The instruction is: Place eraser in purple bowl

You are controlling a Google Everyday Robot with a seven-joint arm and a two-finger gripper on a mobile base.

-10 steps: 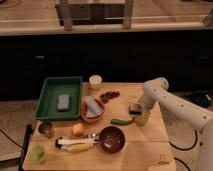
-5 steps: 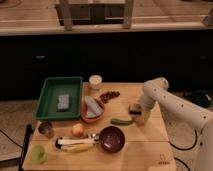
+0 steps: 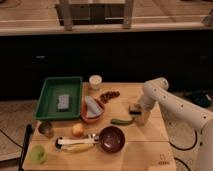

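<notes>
The purple bowl (image 3: 111, 138) stands near the front of the wooden table (image 3: 150, 145), and nothing shows inside it. A grey rectangular block (image 3: 63, 101) that looks like an eraser lies in the green tray (image 3: 50, 87) at the left. Another grey flat item (image 3: 92, 106) lies in an orange bowl (image 3: 90, 117). My gripper (image 3: 138, 114) is low over the right part of the table, right beside a small dark and yellow block (image 3: 133, 107). It is to the right of and behind the purple bowl.
A white cup (image 3: 95, 81) and red bits (image 3: 109, 94) are at the back. A green pickle (image 3: 122, 121) lies left of the gripper. An orange fruit (image 3: 77, 130), a banana (image 3: 75, 146), a metal cup (image 3: 46, 129) and a green cup (image 3: 37, 154) sit front left.
</notes>
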